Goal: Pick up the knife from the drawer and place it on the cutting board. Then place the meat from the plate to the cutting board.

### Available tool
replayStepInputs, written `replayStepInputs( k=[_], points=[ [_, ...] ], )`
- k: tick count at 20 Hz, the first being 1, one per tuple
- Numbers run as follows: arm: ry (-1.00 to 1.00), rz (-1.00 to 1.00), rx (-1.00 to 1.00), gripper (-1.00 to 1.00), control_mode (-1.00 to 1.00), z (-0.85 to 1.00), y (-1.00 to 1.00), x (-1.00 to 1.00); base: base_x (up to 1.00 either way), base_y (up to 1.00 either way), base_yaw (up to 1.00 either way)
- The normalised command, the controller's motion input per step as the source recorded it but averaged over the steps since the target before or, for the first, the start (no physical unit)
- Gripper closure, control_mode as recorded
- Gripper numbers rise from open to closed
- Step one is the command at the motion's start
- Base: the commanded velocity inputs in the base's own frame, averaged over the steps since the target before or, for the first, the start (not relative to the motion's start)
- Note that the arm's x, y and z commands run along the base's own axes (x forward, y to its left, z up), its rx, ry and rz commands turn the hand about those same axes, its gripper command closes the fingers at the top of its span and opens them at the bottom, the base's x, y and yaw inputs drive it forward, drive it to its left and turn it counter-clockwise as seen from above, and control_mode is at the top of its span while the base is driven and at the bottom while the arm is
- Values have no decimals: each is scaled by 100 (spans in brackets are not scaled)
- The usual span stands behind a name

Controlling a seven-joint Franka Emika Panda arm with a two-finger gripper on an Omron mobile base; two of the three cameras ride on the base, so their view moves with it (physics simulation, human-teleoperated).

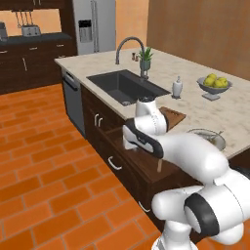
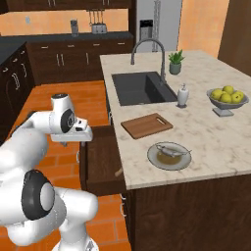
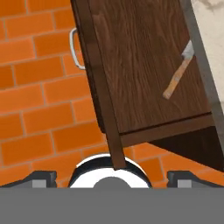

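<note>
Tool (image 3: 112, 177) spread wide above open drawer (image 3: 144, 65) holding knife (image 3: 177, 78).

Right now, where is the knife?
The knife lies inside the open drawer, seen in the hand view near the drawer's counter-side edge, with its blade partly tucked under the countertop.

No writing, label, brand, number or sign can be read anywhere in these pictures; the soap bottle (image 2: 183, 95) by the sink and the fridge (image 2: 156, 24) at the back have plain faces, with nothing legible on them
</note>
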Motion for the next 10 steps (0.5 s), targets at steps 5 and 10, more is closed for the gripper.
replayStepInputs(
  k=[5, 10],
  points=[
    [4, 11, 4, -100, -100, -98, 6, 51, 0, 0, 0],
    [4, 1, -11, -100, -100, -79, 12, 15, 0, 0, 0]
  ],
)
